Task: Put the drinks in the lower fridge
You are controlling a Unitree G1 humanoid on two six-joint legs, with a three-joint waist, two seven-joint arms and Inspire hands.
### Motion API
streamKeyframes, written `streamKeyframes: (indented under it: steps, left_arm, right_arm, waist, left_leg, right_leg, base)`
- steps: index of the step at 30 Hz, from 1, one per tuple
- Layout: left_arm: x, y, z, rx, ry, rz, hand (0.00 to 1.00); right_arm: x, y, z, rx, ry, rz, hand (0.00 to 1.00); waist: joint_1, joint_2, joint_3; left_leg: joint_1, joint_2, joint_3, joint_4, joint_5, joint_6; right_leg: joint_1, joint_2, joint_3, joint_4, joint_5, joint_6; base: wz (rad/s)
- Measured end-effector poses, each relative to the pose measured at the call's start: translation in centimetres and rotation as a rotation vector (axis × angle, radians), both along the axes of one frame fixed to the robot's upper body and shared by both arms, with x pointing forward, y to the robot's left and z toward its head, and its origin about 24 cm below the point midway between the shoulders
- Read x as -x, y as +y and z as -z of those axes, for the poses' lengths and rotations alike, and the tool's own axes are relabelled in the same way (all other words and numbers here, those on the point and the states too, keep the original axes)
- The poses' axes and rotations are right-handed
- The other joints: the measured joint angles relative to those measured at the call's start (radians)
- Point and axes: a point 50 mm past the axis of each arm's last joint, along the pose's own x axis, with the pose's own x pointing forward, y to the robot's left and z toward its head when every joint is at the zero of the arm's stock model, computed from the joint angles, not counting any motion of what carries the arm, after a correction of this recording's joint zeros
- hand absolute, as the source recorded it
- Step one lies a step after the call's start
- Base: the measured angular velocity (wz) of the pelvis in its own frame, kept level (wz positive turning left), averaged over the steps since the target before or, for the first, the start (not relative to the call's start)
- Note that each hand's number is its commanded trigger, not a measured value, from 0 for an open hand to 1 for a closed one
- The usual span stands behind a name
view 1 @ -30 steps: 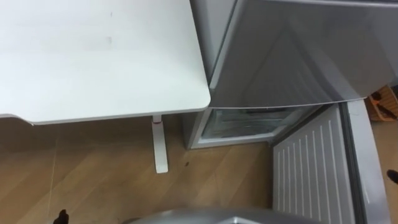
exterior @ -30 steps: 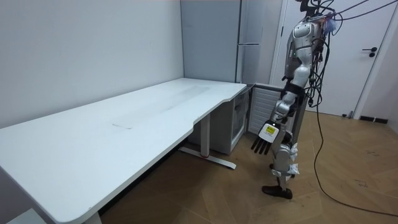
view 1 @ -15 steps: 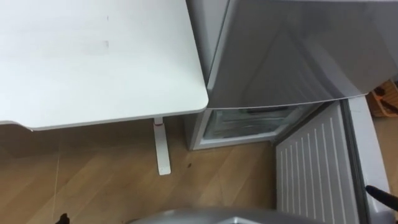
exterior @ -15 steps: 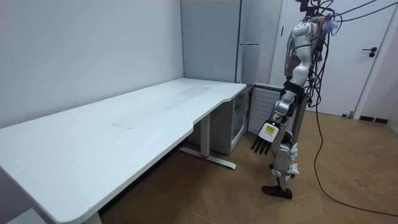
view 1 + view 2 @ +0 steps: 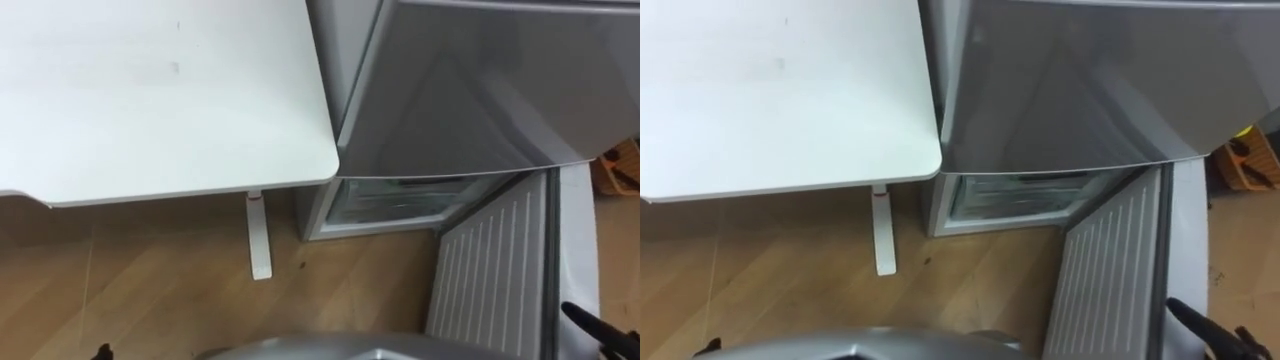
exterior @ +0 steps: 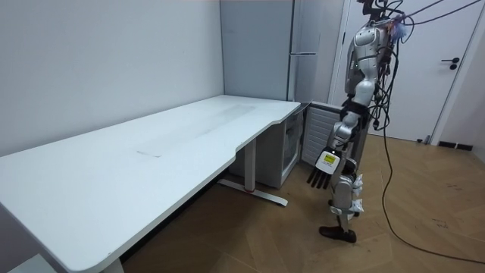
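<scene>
The grey fridge [image 5: 480,90] stands to the right of the white table [image 5: 150,90], and I stand in front of it. Its upper door is shut. The lower door [image 5: 490,270] is swung open toward me, showing its ribbed white inner side and the lower compartment [image 5: 400,200] behind it, which looks bare. My right hand [image 5: 590,325] reaches in at the lower right with straight dark fingers [image 5: 1200,325] beside the door's outer edge, holding nothing. My left hand [image 6: 322,168] hangs open at my side, and its fingertips [image 5: 100,350] show at the lower left.
The table's white leg [image 5: 258,240] stands on the wooden floor just left of the fridge. A brown basket-like thing [image 5: 620,165] sits beyond the fridge's right side. A white room door [image 6: 447,68] is behind me in the room view.
My right hand's fingers have come further in from the lower right toward the open lower door's edge. The door looks swung slightly leftward. My left hand has stayed down.
</scene>
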Motion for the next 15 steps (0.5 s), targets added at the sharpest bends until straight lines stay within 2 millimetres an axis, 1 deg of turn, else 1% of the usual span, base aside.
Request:
streamKeyframes:
  steps: [3, 4, 6, 8, 9, 10, 12, 15]
  left_arm:
    - [0.2, -0.1, 0.1, 0.005, 0.012, 0.0, 0.0]
    - [0.4, -0.2, 0.2, 0.009, 0.022, -0.003, 0.0]
    - [0.8, -0.3, 0.3, 0.015, 0.039, -0.009, 0.0]
    - [0.6, -0.5, 0.4, 0.021, 0.039, -0.009, 0.0]
    - [0.6, -0.5, 0.5, 0.023, 0.042, -0.008, 0.0]
    - [0.4, -0.6, 0.5, 0.024, 0.041, -0.005, 0.0]
    - [0.1, -0.6, 0.5, 0.027, 0.034, 0.002, 0.0]
    - [0.1, -0.7, 0.6, 0.03, 0.035, 0.008, 0.0]
  right_arm:
    - [-0.8, 0.6, 0.3, -0.03, -0.015, -0.042, 0.0]
    - [-1.2, 0.7, 0.3, -0.037, -0.025, -0.061, 0.0]
    - [-2.0, 0.9, 0.3, -0.044, -0.038, -0.094, 0.0]
    - [-2.9, 1.0, 0.3, -0.052, -0.064, -0.125, 0.0]
    - [-3.4, 1.1, 0.2, -0.055, -0.077, -0.146, 0.0]
    - [-3.7, 1.3, 0.3, -0.061, -0.081, -0.171, 0.0]
    - [-4.0, 1.7, 0.4, -0.075, -0.081, -0.212, 0.0]
    - [-5.0, 2.3, 0.4, -0.084, -0.112, -0.247, 0.0]
  waist:
    - [0.0, 0.008, -0.0003]
    - [0.0, 0.015, -0.0008]
    - [0.0, 0.02, 0.0016]
    - [0.0, 0.026, 0.0047]
    - [0.001, 0.033, 0.005]
    - [0.01, 0.039, 0.0046]
    - [0.021, 0.045, 0.0059]
    - [0.023, 0.051, 0.0062]
  left_leg:
    - [0.003, 0.0, 0.0, 0.0, 0.0, 0.0]
    - [0.003, 0.001, 0.0, 0.001, 0.0, 0.0]
    - [0.003, 0.001, 0.0, 0.001, -0.001, 0.0]
    - [0.0, 0.001, -0.001, 0.0, -0.002, 0.002]
    - [-0.001, 0.001, -0.001, 0.001, -0.003, 0.003]
    - [0.0, 0.001, -0.002, 0.001, -0.003, 0.003]
    - [-0.001, 0.0, -0.004, 0.001, -0.003, 0.003]
    - [-0.002, 0.0, -0.008, 0.004, -0.003, 0.003]
  right_leg:
    - [0.002, 0.0, 0.0, 0.003, 0.001, 0.0]
    - [0.003, 0.0, -0.001, 0.004, 0.002, 0.0]
    - [0.002, 0.0, -0.001, 0.006, 0.002, -0.001]
    - [0.0, 0.0, -0.001, 0.004, 0.003, 0.0]
    - [-0.001, 0.0, 0.0, 0.0, 0.003, 0.0]
    - [-0.001, 0.0, 0.0, 0.0, 0.003, 0.0]
    - [0.001, 0.0, 0.0, 0.002, 0.003, 0.0]
    - [0.004, 0.0, -0.005, 0.002, 0.003, 0.001]
  base:
    - [0.0]
    - [0.0]
    - [0.0]
    - [0.0]
    - [0.0]
    - [0.0]
    - [0.0]
    - [0.03]
